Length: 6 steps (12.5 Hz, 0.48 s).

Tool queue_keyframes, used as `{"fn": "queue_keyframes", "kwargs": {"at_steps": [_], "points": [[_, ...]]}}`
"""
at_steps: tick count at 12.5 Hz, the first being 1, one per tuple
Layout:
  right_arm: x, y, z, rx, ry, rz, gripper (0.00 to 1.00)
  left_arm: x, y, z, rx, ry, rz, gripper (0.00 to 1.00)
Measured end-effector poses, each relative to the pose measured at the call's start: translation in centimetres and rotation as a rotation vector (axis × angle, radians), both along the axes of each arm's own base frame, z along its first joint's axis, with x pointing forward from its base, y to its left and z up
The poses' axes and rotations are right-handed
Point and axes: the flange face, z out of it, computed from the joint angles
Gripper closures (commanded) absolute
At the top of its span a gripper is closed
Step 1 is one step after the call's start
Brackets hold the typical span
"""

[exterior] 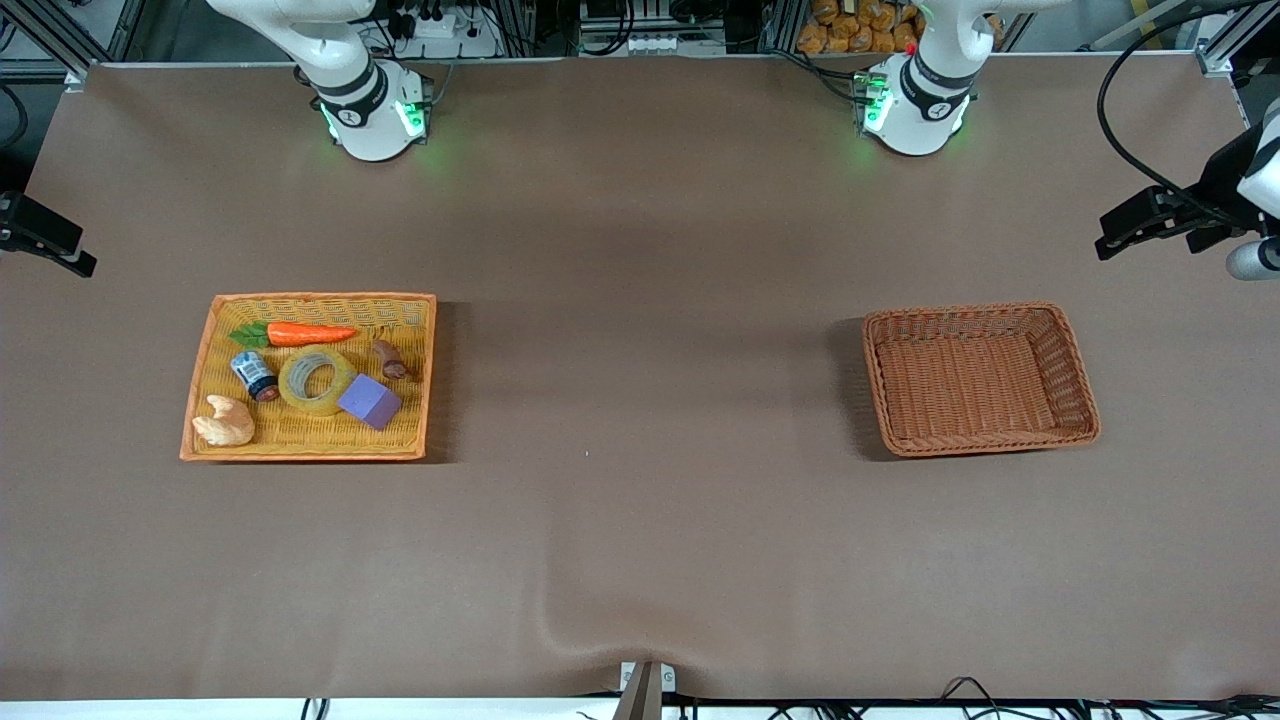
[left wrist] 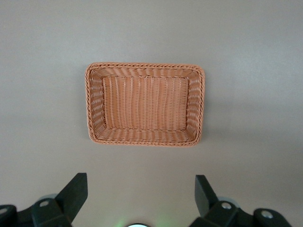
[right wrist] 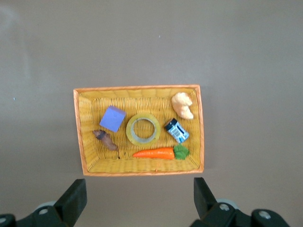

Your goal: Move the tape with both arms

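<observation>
The tape (exterior: 290,386), a yellowish ring with a pale core, lies flat in the middle of the yellow basket (exterior: 310,297) toward the right arm's end of the table. In the right wrist view the tape (right wrist: 129,129) shows from high above, and my right gripper (right wrist: 139,182) hangs open and empty over the bare table beside that basket (right wrist: 137,88). My left gripper (left wrist: 141,178) is also open and empty, high over the table beside the brown wicker basket (left wrist: 144,109). The arms' bases (exterior: 370,110) (exterior: 915,100) and both grippers show in the front view.
Around the tape lie a toy carrot (exterior: 310,333), a small dark jar (exterior: 254,375), a purple block (exterior: 369,401), a pale bread piece (exterior: 226,423) and a brown lump (exterior: 390,360). The brown wicker basket (exterior: 980,380) holds nothing. My black grippers (exterior: 1160,215) (exterior: 40,235) jut over both table ends.
</observation>
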Motion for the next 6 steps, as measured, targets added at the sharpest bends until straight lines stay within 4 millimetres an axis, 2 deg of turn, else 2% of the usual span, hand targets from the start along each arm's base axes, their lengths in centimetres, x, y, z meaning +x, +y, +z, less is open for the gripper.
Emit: {"fn": "queue_keyframes", "kwargs": {"at_steps": [4, 6], "points": [[-0.08, 0.14, -0.71, 0.004, 0.024, -0.024, 0.0, 0.18, 0.19, 0.06, 0.019, -0.003, 0.0, 0.0], [-0.06, 0.9, -0.74, 0.004, 0.027, -0.014, 0.0, 0.21, 0.26, 0.1, 0.025, -0.004, 0.001, 0.0]]}}
